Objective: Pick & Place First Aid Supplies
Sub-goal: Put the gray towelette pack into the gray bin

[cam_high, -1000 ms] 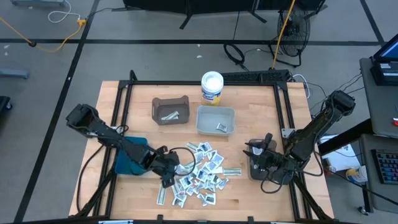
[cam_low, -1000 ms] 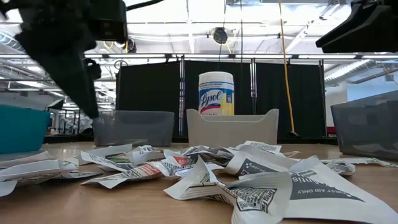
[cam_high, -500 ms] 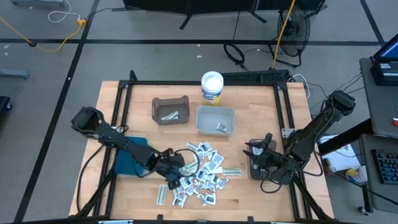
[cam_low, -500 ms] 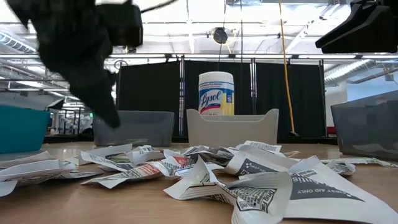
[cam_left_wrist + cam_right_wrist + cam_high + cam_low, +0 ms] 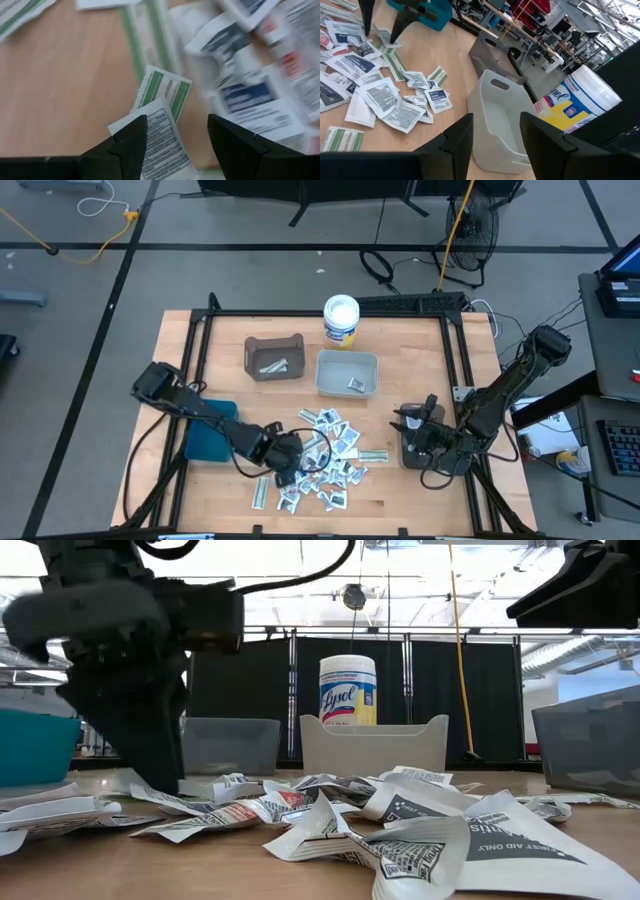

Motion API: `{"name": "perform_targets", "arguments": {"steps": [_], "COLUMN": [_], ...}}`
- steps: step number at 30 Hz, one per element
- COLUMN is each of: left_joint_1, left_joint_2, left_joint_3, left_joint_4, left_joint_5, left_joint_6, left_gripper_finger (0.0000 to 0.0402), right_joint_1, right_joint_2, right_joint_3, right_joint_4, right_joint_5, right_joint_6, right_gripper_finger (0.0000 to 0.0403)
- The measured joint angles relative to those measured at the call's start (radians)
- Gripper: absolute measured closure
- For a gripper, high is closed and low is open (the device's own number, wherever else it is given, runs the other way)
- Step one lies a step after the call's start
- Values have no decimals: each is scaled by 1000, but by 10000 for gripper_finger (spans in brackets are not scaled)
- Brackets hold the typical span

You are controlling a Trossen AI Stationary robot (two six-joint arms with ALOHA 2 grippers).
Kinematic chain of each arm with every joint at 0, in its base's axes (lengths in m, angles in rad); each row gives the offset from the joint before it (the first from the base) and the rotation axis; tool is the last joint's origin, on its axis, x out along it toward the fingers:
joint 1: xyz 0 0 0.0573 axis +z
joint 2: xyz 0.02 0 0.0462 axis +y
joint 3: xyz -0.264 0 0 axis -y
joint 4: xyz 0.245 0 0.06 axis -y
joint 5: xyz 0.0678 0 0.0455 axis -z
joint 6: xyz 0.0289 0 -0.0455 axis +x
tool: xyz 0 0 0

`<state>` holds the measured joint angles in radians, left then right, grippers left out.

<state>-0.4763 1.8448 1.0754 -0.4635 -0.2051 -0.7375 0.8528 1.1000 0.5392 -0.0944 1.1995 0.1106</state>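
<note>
High view, left pincer (image 5: 291, 470) (fingers spread) over packets (image 5: 330, 455)

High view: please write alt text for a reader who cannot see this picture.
The left gripper, fingers open, is low over a heap of first aid packets on a wooden table. The right gripper waits by the right edge. Behind stand a brown bin, a grey bin and a white tub.

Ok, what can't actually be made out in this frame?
- Packet print: left wrist view is motion-blurred beyond the white packet between the left gripper fingers.
- Items in the brown bin and grey bin: too small in the high view.
- Teal bin: partly covered by the left arm.
- Right gripper: waits open.
</note>
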Motion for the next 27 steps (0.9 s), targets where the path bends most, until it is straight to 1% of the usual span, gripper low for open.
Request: {"name": "perform_targets", "arguments": {"steps": [5, 7, 11, 15, 18, 20, 22, 27], "left_joint_1": [-2, -3, -3, -3, -3, -4, -4, -4], "left_joint_2": [2, 2, 2, 2, 2, 2, 2, 2], "left_joint_3": [33, 49, 60, 60, 60, 60, 60, 60], "left_joint_4": [-66, -99, -123, -113, -111, -111, -111, -112], "left_joint_5": [-36, -52, -54, 15, 53, 56, 56, 56], "left_joint_6": [-1, 1, 3, 14, 22, 22, 21, 21], "left_gripper_finger": [189, 196, 239, 286, 300, 299, 290, 244], "right_joint_1": [0, 0, 0, 0, 0, 0, 0, 0], "right_joint_2": [0, 0, 0, 0, 0, 0, 0, 0], "right_joint_3": [0, 0, 0, 0, 0, 0, 0, 0], "right_joint_4": [13, 13, 13, 13, 13, 13, 14, 16], "right_joint_5": [0, 0, 0, -2, -28, -43, -50, -50], "right_joint_6": [-16, -18, -18, -18, -18, -18, -18, -18], "right_gripper_finger": [248, 248, 248, 248, 248, 248, 248, 248]}}
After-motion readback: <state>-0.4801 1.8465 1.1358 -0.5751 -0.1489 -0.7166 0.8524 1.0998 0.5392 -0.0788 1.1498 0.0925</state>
